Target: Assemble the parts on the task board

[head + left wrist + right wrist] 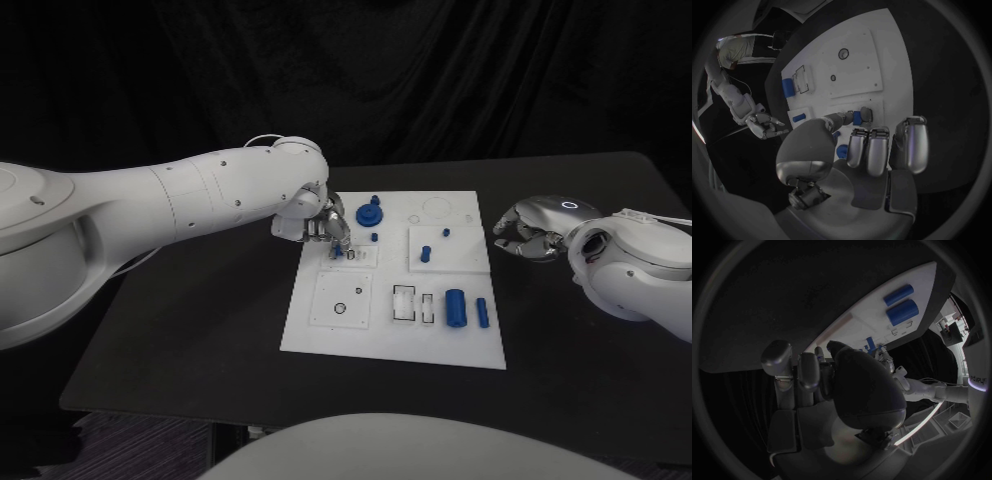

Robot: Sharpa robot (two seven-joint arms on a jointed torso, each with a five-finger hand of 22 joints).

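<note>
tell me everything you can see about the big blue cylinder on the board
The big blue cylinder is a smooth, solid-looking piece, matte like plastic, the thickest of the blue parts. It lies on its side on the white task board, in the near right part, its long axis running away from the robot. A thinner blue cylinder lies parallel just to its right, and a clear-outlined rectangular slot sits to its left. Neither hand touches it.

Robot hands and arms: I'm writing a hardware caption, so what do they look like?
Both arms are smooth, glossy white shells with rounded joints and small dark screw dots. A thin white cable loops at the left wrist. Each robot hand, left and right, is silver metal with grey, padded fingertips. The right robot hand's back bears a small glowing ring.
</note>
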